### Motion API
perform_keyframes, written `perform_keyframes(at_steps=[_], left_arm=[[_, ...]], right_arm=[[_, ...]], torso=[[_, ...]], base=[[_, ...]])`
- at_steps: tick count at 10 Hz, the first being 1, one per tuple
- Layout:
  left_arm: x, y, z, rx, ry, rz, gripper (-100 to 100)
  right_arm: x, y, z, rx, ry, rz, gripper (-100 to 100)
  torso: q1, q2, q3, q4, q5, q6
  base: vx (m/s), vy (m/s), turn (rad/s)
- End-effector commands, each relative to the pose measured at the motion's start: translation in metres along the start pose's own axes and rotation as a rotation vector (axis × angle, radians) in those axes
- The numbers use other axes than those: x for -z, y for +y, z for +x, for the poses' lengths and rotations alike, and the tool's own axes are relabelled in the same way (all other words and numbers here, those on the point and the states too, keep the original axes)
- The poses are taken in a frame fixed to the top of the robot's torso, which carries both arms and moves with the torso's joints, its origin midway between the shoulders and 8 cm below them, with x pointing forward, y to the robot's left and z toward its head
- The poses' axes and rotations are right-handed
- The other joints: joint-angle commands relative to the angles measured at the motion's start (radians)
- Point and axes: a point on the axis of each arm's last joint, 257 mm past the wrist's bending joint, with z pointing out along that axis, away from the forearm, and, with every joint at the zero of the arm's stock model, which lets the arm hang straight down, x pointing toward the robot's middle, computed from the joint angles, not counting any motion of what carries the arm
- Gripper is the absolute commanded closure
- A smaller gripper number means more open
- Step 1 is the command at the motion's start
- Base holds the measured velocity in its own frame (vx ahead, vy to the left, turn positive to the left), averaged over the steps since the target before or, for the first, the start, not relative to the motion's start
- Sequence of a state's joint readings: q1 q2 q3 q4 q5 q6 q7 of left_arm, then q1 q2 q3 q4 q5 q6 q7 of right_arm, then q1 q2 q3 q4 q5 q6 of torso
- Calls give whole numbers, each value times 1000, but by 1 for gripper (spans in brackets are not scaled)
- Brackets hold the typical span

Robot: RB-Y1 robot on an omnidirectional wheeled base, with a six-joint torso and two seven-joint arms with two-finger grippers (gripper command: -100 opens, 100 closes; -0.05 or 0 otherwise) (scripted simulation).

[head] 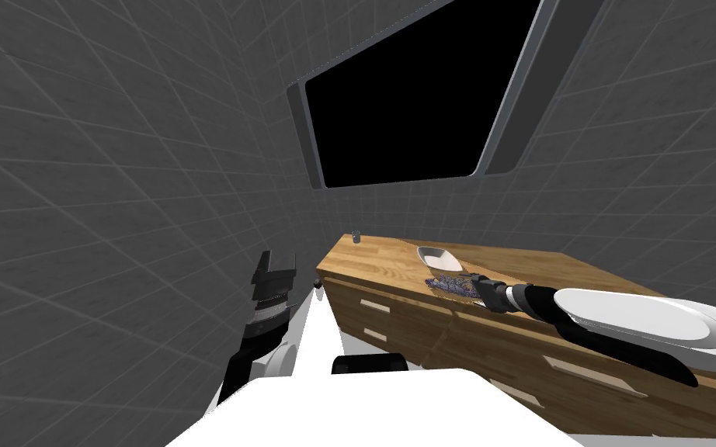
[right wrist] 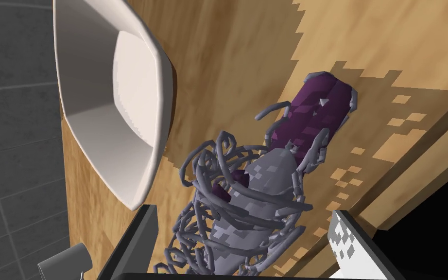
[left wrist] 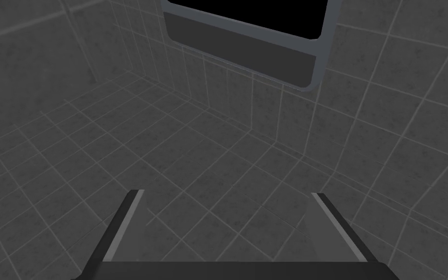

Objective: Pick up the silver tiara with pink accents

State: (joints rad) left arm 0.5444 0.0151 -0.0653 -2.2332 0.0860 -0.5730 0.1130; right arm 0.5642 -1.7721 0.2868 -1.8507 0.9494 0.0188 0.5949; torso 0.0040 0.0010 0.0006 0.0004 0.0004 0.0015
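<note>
The approach step is ending and the grasp is coming up. The right claw (right wrist: 243,211) is standing wide over the silver-grey tiara (right wrist: 247,194), a tangle of thin curled wires with deep purple pieces rather than pink ones. One blade-like finger (right wrist: 143,233) is sitting on the side of the tiara towards the bowl and the other is sitting on its far side, so the tiara is lying between them, unheld. The tiara is resting on the light brown wooden worktop (right wrist: 228,58) of a drawer unit, just beside a shallow white angular bowl (right wrist: 89,63) and near the worktop's front edge.

In the head view the right arm is reaching across the worktop (head: 380,260), with its claw (head: 482,289) meeting the tiara (head: 450,284) in front of the bowl (head: 436,258). The left claw (head: 273,268) is hanging raised beside the torso, its fingers spread wide (left wrist: 226,193) and holding nothing.

Judging from this, the next move is calling for a closing of the right fingers on the wirework and then a straight lift. The fingertips are possibly not yet low enough, though I cannot tell from these angles. The thin curls may slip or snag, and the bowl is leaving little room on that side.
</note>
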Motion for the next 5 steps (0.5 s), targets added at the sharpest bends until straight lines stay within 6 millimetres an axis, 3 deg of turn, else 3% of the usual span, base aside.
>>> perform_keyframes(at_steps=[1, 2, 3, 5], left_arm=[[0, 0, 0, 0, 0, 0, 0], [0, 0, 0, 0, 0, 0, 0], [0, 0, 0, 0, 0, 0, 0], [0, 0, 0, 0, 0, 0, 0]], right_arm=[[-2, 12, 3, -12, 7, -3, -100], [-1, 7, 1, -7, 3, -3, -100], [-1, 8, 1, -7, 4, -3, 100], [-1, 6, 1, -4, 4, 1, 100]], torso=[[0, 0, 0, 0, 0, 0], [0, 2, 1, 0, 0, 0], [0, 2, 1, 1, 0, 0], [0, 2, 1, 0, -1, 1]], base=[[-5, -9, 25], [-7, -3, 10], [0, 0, 0], [0, 0, 0]])
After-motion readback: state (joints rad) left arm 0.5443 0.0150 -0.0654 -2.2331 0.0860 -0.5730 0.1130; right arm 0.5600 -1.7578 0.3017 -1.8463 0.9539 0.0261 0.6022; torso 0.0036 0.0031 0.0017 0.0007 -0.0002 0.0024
